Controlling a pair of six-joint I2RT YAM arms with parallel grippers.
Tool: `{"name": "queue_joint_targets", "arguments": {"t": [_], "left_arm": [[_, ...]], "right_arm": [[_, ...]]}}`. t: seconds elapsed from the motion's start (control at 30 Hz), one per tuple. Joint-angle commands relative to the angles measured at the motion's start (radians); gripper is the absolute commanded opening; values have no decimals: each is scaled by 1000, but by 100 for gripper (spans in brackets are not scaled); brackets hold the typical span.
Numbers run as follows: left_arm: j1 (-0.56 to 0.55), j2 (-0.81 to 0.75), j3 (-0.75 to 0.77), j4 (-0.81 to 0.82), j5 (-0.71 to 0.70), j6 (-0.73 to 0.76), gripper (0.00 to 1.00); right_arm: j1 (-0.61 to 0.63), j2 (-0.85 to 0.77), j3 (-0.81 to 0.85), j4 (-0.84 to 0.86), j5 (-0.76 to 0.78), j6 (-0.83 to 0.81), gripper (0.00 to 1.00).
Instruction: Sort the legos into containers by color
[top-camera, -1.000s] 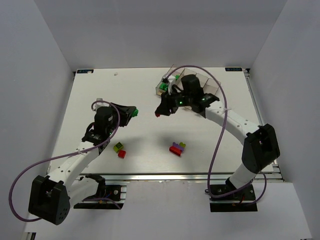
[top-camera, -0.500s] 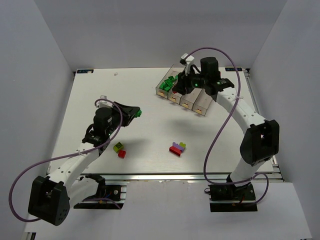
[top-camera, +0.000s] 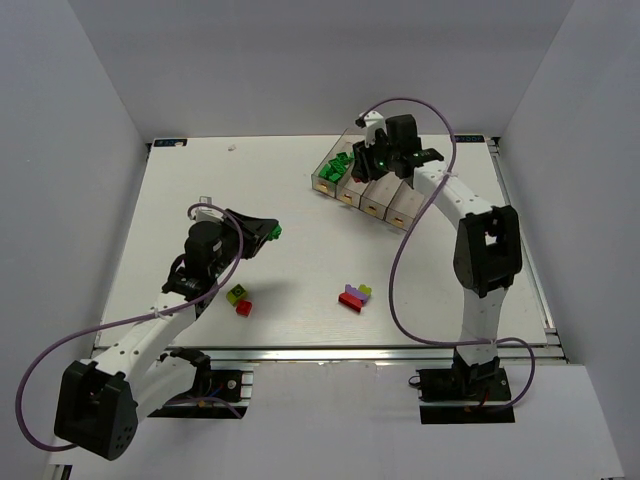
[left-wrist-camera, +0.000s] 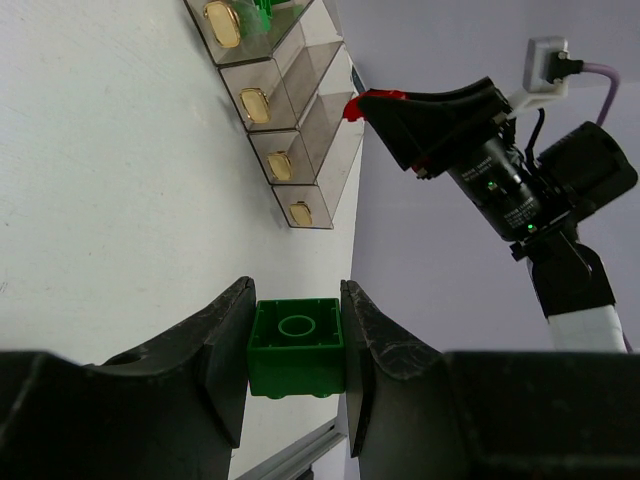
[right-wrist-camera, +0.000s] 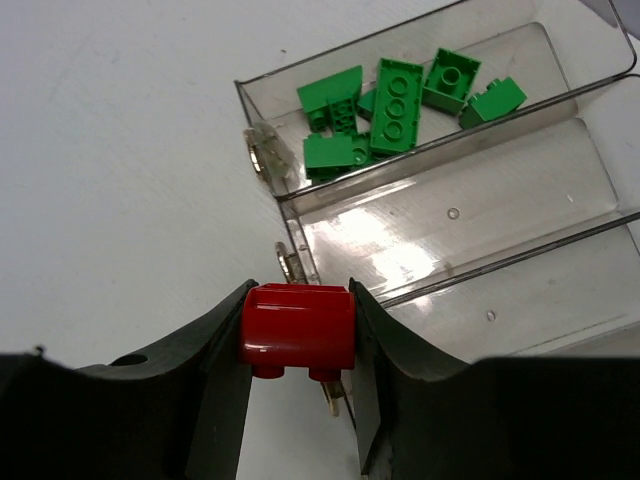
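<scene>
White tabletop (top-camera: 200, 180), nothing fancy. One red brick (right-wrist-camera: 297, 322) is pinched in the right gripper (right-wrist-camera: 298, 335), hanging just over the near end of the containers (right-wrist-camera: 470, 235), beside the bin with the green legos (right-wrist-camera: 398, 92). Meanwhile the left gripper (left-wrist-camera: 296, 360) clamps a green brick (left-wrist-camera: 296, 340) by its flat sides, well away from the bins. These look light, hard and slick, so squeezing the flat walls rather than the studs seems safest. A mixed clump (top-camera: 353, 296) and a pair (top-camera: 238, 298) sit loose near the front edge.
</scene>
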Motion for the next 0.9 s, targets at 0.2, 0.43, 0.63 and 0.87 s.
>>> {"name": "queue_joint_targets", "arguments": {"t": [0.2,0.43,0.63,0.87], "left_arm": [[4,-23,7,-16,12,21,0],[4,12,47,-20,32,44,0],[4,65,88,-14,50,64,0],[3,128,126,17,84,83,0]], "right_arm": [[-31,112,133,38,3,-56,12],[-35,199,202,51,1,-73,45],[-55,221,224,46,-17,-55,74],[-118,91,233,-35,-205,-93,89]]}}
